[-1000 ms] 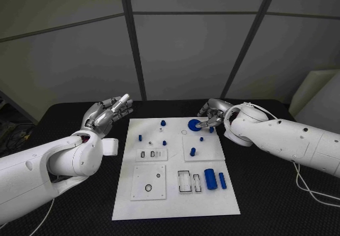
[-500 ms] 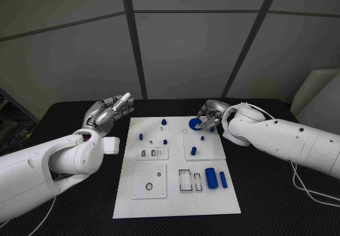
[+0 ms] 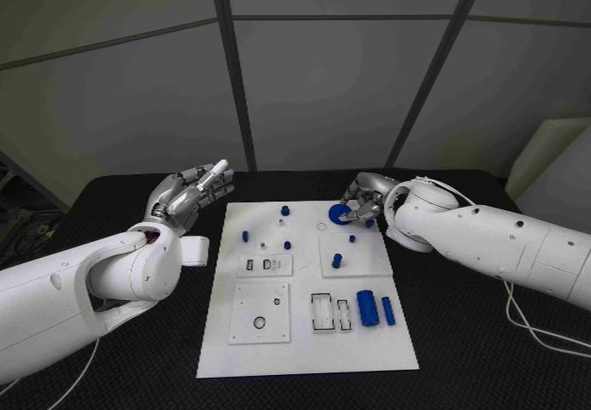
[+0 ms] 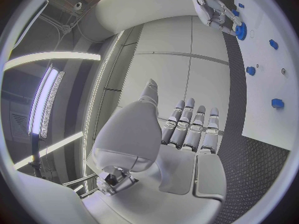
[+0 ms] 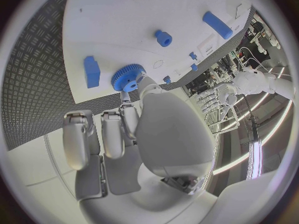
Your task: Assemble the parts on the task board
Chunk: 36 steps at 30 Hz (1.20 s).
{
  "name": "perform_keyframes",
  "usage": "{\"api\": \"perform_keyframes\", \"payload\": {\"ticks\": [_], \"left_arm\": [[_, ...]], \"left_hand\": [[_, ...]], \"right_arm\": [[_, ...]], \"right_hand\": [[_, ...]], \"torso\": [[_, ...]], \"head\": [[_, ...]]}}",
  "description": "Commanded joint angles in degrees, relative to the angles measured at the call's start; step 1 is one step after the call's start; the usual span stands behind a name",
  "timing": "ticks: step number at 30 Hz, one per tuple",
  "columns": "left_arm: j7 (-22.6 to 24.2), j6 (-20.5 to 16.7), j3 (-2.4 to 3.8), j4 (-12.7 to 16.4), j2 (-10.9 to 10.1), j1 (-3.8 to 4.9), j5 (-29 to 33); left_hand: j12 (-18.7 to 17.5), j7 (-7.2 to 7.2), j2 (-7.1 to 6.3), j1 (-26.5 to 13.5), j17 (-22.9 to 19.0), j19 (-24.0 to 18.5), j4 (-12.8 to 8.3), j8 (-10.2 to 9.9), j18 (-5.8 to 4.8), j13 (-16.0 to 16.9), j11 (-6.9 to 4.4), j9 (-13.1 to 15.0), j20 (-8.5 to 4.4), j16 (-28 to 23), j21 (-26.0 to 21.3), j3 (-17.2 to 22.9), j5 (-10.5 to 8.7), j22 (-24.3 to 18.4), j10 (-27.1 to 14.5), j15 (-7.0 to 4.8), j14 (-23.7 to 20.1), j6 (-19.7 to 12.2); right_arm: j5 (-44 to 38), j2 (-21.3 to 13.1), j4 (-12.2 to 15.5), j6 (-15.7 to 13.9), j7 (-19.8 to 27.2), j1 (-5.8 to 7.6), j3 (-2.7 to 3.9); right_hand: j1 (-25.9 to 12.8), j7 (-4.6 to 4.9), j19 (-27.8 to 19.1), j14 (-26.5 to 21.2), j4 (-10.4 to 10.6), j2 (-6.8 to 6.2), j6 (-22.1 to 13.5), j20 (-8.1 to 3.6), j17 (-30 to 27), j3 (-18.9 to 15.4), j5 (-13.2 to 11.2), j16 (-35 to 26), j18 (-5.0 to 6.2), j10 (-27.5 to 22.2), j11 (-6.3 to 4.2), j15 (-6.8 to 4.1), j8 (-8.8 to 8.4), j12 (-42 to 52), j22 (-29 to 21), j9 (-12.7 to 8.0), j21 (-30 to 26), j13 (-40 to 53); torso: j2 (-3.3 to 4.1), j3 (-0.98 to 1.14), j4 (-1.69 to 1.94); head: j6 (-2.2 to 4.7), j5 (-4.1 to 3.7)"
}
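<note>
Fingers (image 5: 129,115) of right hand (image 3: 359,202): pinching blue gear (image 5: 127,77) at board (image 3: 308,342) far edge. Left hand (image 3: 184,199): fingers apart, holding nothing, off board's far left corner.

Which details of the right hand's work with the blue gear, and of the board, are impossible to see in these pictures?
- Head view: the right hand covers part of the blue gear; whether the gear is lifted or resting on the task board is unclear.
- Right wrist view: the palm hides the fingertips' contact with the gear.
- Head view: the small blue parts are too small to tell fine details.
</note>
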Motion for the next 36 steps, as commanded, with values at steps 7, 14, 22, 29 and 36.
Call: {"api": "perform_keyframes", "payload": {"ticks": [7, 14, 22, 29, 36], "left_arm": [[0.19, 0.75, 0.06, -0.05, 0.06, 0.09, -0.23], [0.14, 0.74, 0.06, -0.02, 0.01, 0.09, -0.23], [0.06, 0.79, 0.06, 0.06, -0.09, 0.10, -0.23], [0.03, 0.79, 0.06, 0.09, -0.24, 0.10, -0.23], [0.02, 0.76, 0.06, 0.04, -0.31, 0.10, -0.23]], "left_hand": [[-0.33, 2.35, 0.55, 0.02, 0.04, 0.34, -0.26, -0.19, 0.31, 0.00, -0.08, 0.08, -0.01, -0.13, 0.20, -0.02, 0.38, 0.06, 0.28, -0.09, 0.38, 0.34], [-0.33, 2.35, 0.55, 0.02, 0.04, 0.34, -0.26, -0.19, 0.31, 0.00, -0.08, 0.08, -0.01, -0.13, 0.20, -0.02, 0.38, 0.06, 0.28, -0.09, 0.38, 0.34], [-0.33, 2.35, 0.55, 0.02, 0.04, 0.34, -0.26, -0.19, 0.31, 0.00, -0.08, 0.08, -0.01, -0.13, 0.20, -0.02, 0.38, 0.06, 0.28, -0.09, 0.38, 0.34], [-0.35, 2.35, 0.62, 0.05, 0.03, 0.41, -0.38, -0.23, 0.35, -0.01, -0.09, 0.06, -0.03, -0.15, 0.26, -0.04, 0.40, 0.06, 0.29, -0.13, 0.43, 0.24], [-0.35, 2.35, 0.62, 0.05, 0.03, 0.41, -0.38, -0.23, 0.35, -0.01, -0.09, 0.06, -0.03, -0.15, 0.26, -0.04, 0.40, 0.06, 0.29, -0.13, 0.43, 0.24]], "right_arm": [[-2.84, 0.93, -0.91, 1.30, -0.52, 0.02, 0.01], [-3.60, 1.40, -1.26, 1.86, -0.84, -0.09, 0.01], [-5.30, 1.64, -1.15, 1.36, -1.18, -0.17, 0.00], [-6.48, 0.74, 0.90, -3.03, -0.38, -0.39, 0.00], [-6.83, -0.66, 5.54, -7.53, 0.46, -0.44, 0.06]], "right_hand": [[0.54, -0.12, 5.94, 3.54, -1.38, 1.14, 1.34, 0.24, 3.72, 0.18, 0.24, 0.43, -0.41, 0.79, 0.00, 0.09, 0.45, 1.25, 15.08, 0.22, 0.18, 2.35], [0.46, -0.25, 5.94, 3.55, -2.05, 1.63, 2.44, 0.17, 3.84, 0.32, 0.22, 0.49, -0.41, 0.85, -0.11, 0.01, 0.66, 1.53, 15.08, 0.41, 0.18, 2.64], [0.67, -0.65, 5.94, 3.59, -3.07, 2.42, 4.30, -0.01, 4.05, 0.76, 0.38, 0.57, -0.41, 1.40, -0.43, -0.22, 1.10, 2.71, 15.08, 0.72, 0.18, 3.69], [0.96, -1.17, 5.94, 3.64, -4.35, 3.32, 6.24, -0.36, 4.31, 1.49, 1.30, 0.68, -0.41, 2.23, -0.89, -0.61, 1.42, 4.39, 15.08, 1.03, 0.18, 5.14], [0.19, -1.34, 5.94, 3.71, -5.18, 3.23, 6.88, -0.65, 4.59, 1.90, 5.16, 0.80, -0.41, 2.92, -1.08, -0.83, 0.91, 5.85, 15.08, 1.03, 0.18, 6.45]], "torso": [[0.03, 0.00, 0.05], [0.02, -0.01, 0.02], [0.00, -0.01, 0.08], [0.00, 0.08, 0.03], [0.00, 0.01, 0.01]], "head": [[-0.21, -0.10], [-0.24, -0.22], [-0.36, 0.03], [-0.24, 0.28], [-0.05, 0.42]]}}
